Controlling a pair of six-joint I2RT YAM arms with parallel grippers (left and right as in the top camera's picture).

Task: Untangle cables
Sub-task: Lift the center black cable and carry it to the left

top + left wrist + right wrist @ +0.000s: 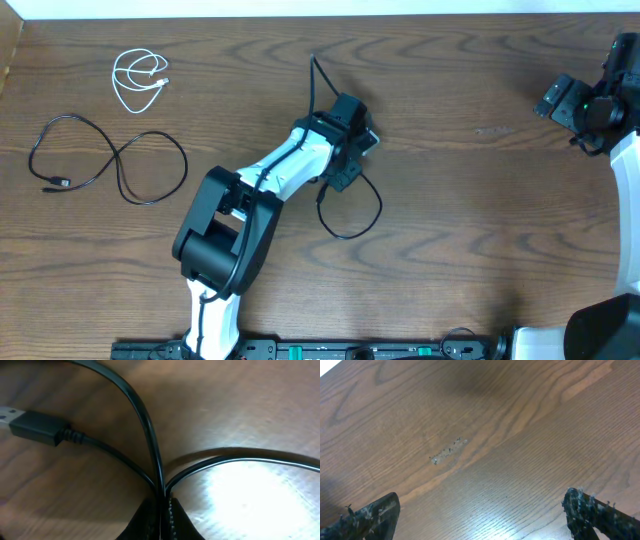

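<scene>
My left gripper [352, 140] is at the table's middle, shut on a thin black cable [350, 215] that loops out below it. In the left wrist view the jaws [162, 515] pinch this cable's strands [150, 435], and its black plug [37, 427] sticks out at left. A white cable [138, 80] lies coiled at the far left. Another black cable [120, 160] lies in loose loops below it. My right gripper [560, 100] is open and empty at the far right; its fingers [485, 517] frame bare wood.
The wooden table [480, 220] has a pale scuff mark [447, 450] under my right gripper. The robot bases and a black rail [330, 350] sit along the front edge. The table's back edge runs along the top of the overhead view.
</scene>
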